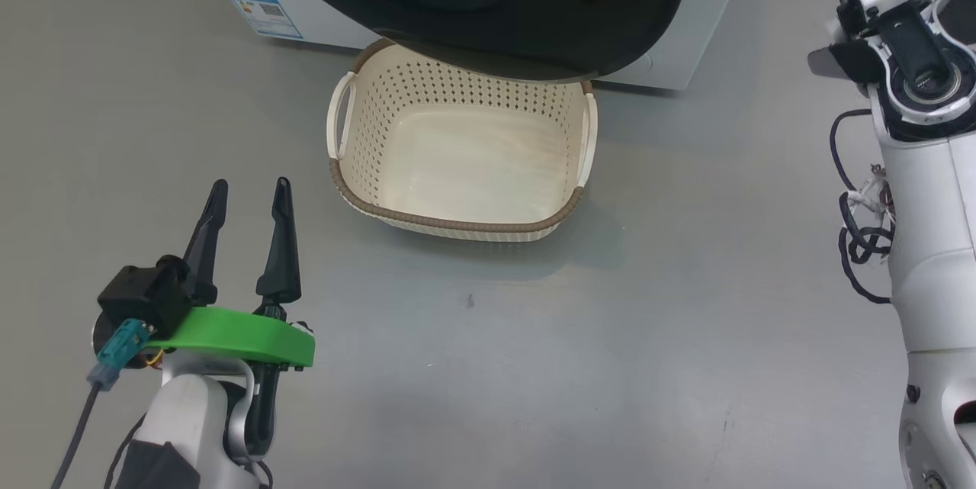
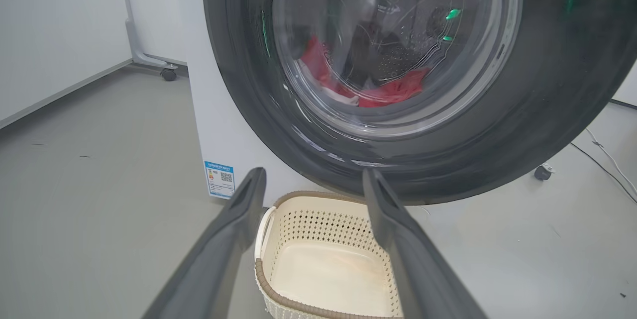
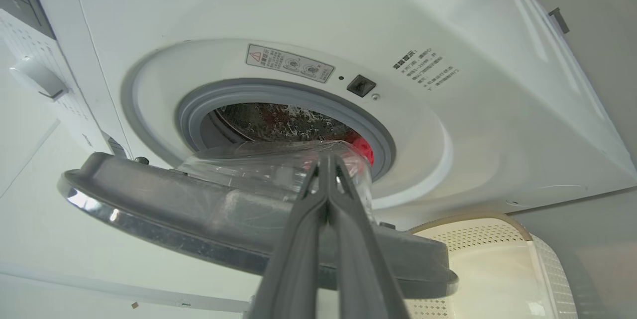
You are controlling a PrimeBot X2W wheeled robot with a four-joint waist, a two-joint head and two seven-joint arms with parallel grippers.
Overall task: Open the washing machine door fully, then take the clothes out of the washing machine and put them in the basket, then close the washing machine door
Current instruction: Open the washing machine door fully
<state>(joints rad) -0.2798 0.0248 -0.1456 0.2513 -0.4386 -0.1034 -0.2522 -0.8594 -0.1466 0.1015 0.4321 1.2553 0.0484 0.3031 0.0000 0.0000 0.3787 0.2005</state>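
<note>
Door (image 3: 199, 219) part open. R gripper (image 3: 326, 159) clenched, empty, at door's inner face: push outward steadily. L gripper (image 1: 250, 185) splayed, empty, clear of door.

The washing machine door (image 1: 534, 31) runs off the head view's top edge and hides the far rim of the basket (image 1: 457, 226). Through its glass, in the left wrist view, the clothes (image 2: 393, 91) show as red patches broken by reflections. The print on the blue label (image 2: 219, 178) is too small to read, as is that on the warning sticker (image 3: 289, 62) by the drum (image 3: 268, 122), whose lower half the door's bowl covers.
</note>
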